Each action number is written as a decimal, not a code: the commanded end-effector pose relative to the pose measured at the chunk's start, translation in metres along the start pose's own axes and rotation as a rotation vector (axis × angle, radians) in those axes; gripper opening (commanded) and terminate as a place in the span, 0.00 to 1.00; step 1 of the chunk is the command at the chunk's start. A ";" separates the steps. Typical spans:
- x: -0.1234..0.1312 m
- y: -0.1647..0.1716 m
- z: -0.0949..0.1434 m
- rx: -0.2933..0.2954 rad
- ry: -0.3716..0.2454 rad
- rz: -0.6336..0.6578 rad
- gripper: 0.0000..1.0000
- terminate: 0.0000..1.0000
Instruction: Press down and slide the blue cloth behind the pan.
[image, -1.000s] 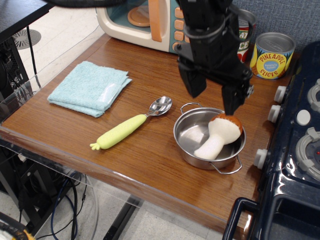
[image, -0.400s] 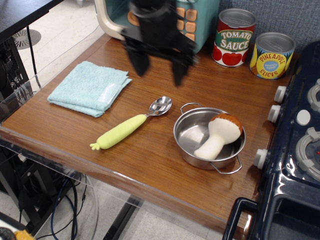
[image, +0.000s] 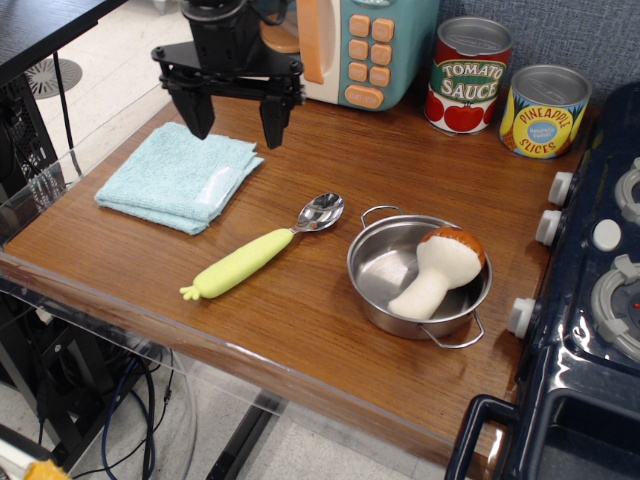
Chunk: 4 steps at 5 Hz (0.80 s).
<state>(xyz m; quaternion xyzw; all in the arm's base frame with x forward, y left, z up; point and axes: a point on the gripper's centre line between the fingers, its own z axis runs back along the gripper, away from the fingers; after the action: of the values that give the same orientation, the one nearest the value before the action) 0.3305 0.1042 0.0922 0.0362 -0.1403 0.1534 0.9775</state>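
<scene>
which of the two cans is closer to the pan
The pineapple can, yellow and blue, at the right; the red tomato sauce can stands farther from the pan.

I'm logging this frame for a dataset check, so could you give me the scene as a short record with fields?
gripper: open, fingers pointing down, above the far edge of the blue cloth
blue cloth: folded, flat on the table's left side
pan: right of centre, near the stove, upright
pan contents: toy mushroom, leaning on the rim
spoon: yellow-green handle, between cloth and pan
cans: tomato sauce and pineapple slices, at the back
task state: cloth not yet behind the pan
</scene>
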 end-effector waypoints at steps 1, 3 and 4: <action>0.010 0.028 -0.019 0.089 -0.008 0.062 1.00 0.00; 0.010 0.035 -0.047 0.139 0.049 0.059 1.00 0.00; 0.006 0.049 -0.049 0.185 0.076 0.099 1.00 0.00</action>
<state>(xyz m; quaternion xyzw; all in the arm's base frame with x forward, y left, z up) 0.3375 0.1535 0.0295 0.1072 -0.0650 0.2107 0.9695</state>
